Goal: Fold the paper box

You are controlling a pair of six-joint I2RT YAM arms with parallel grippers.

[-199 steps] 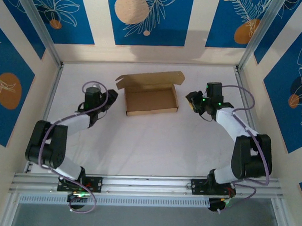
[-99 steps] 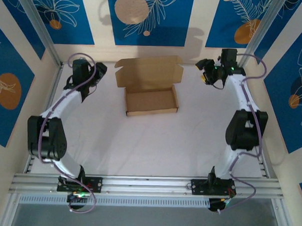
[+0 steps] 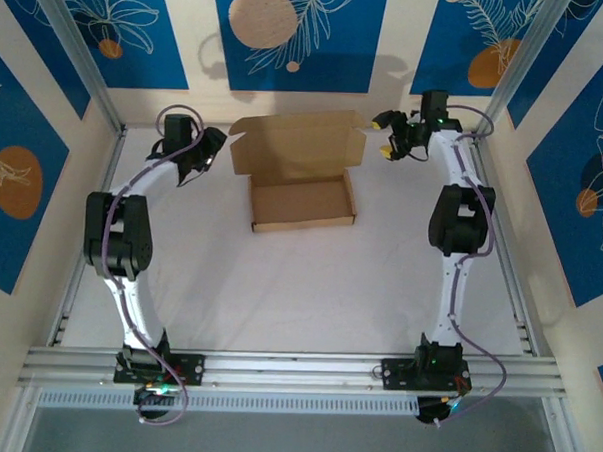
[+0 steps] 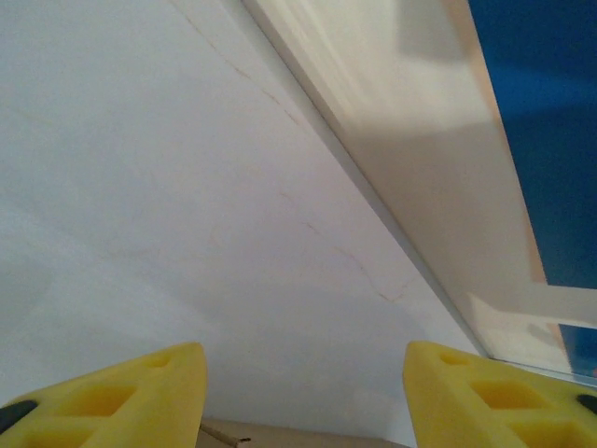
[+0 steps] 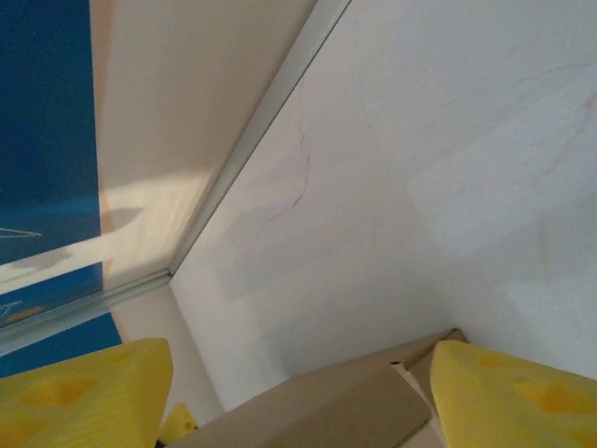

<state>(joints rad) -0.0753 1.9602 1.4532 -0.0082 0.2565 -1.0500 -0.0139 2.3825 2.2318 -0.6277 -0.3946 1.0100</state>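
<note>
Paper box (image 3: 301,191) sits at the far middle of the tabletop (image 3: 278,295), long axis running left to right, with its lid flap standing up along the far side. The left end effector (image 3: 209,148) hangs just off the flap's left end and the right end effector (image 3: 388,136) just off its right end, so the box lies inward from each. The right one looks slightly nearer, though that is hard to judge. Both are released, fingers spread on nothing. The cardboard is plain brown, with no readable print.

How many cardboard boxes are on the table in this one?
1: the box lies at the far middle of the table, lid flap raised, between the left gripper and the right gripper. None seems hidden.
</note>
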